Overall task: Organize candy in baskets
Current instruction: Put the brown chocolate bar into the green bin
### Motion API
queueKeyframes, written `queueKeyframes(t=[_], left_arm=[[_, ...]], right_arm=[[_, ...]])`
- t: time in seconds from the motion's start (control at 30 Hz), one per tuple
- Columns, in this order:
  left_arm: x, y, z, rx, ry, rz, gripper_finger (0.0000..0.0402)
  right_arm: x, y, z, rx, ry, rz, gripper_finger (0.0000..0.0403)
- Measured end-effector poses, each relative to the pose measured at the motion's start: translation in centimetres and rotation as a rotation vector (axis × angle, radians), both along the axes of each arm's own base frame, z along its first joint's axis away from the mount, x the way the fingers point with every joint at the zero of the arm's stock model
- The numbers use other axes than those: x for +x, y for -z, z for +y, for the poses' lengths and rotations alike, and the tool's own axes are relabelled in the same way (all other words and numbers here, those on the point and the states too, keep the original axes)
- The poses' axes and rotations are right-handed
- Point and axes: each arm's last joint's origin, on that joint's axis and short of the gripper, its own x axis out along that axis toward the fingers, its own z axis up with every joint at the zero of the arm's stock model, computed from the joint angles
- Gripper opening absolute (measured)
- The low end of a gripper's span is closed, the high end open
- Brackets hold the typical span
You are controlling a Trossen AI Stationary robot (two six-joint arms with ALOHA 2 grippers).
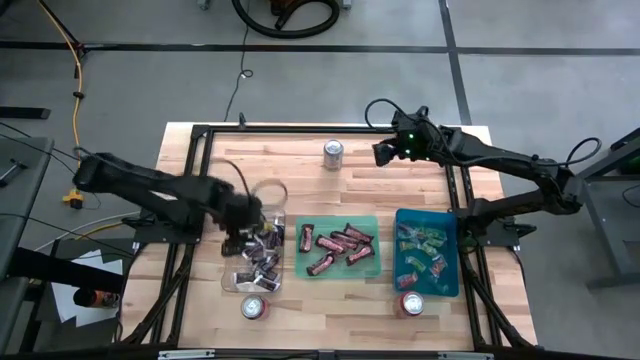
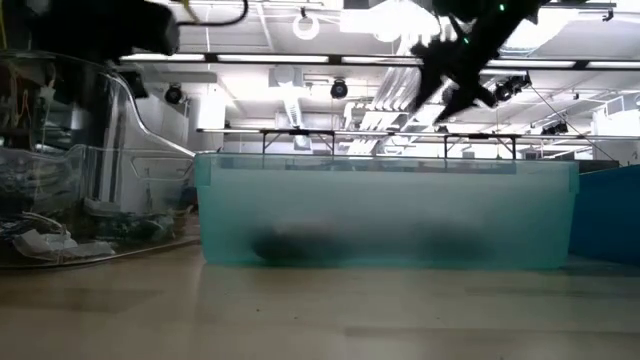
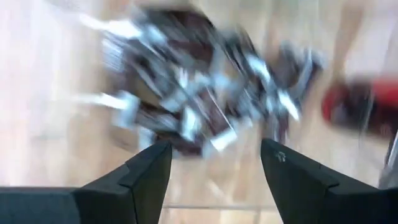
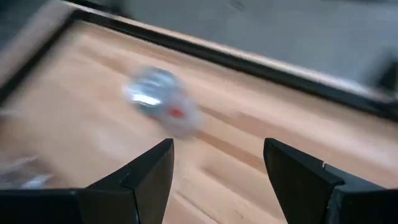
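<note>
While the left fingers (image 3: pixel 149 171) gape empty, dark-wrapped candy (image 3: pixel 199 93) lies beyond them.

wooden table (image 1: pixel 340 305), clear plastic basket (image 1: pixel 275 190), shiny wrappers (image 1: pixel 262 262)

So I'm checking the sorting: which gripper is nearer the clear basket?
Left. The left gripper hovers open right over the clear basket of dark-and-silver candy; the right gripper hangs far off near the silver can.

Silver can (image 1: pixel 333 153) at far edge, two red-topped cans (image 1: pixel 254 307), apparently upright, black frame (image 1: pixel 300 130)
</note>
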Motion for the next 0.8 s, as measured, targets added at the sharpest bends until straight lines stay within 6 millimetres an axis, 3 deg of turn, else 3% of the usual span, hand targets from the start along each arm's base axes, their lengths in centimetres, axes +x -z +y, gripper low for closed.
queueKeyframes(t=[0.17,0.27,0.33,0.47,0.63,0.8], left_arm=[[-1.6,-3.0,4.0,0.112,-0.232,-0.254,0.0235],[-2.4,-4.1,6.1,0.159,-0.325,-0.363,0.0235],[-2.7,-4.5,7.2,0.190,-0.359,-0.405,0.0235],[-3.2,-4.7,8.9,0.259,-0.356,-0.419,0.0235],[-3.6,-4.6,10.0,0.254,-0.309,-0.416,0.0235],[-4.0,-4.5,10.3,0.253,-0.323,-0.402,0.0235]], right_arm=[[-2.9,3.9,-1.1,0.170,0.325,0.142,0.0243],[-4.5,7.2,-1.5,0.299,0.547,0.104,0.0243],[-5.2,9.0,-2.2,0.358,0.704,-0.013,0.0243],[-6.6,10.8,-4.9,0.378,0.944,-0.279,0.0243],[-8.2,12.8,-7.5,0.431,1.205,-0.305,0.0243],[-8.2,13.0,-10.3,0.415,1.338,-0.375,0.0243]])
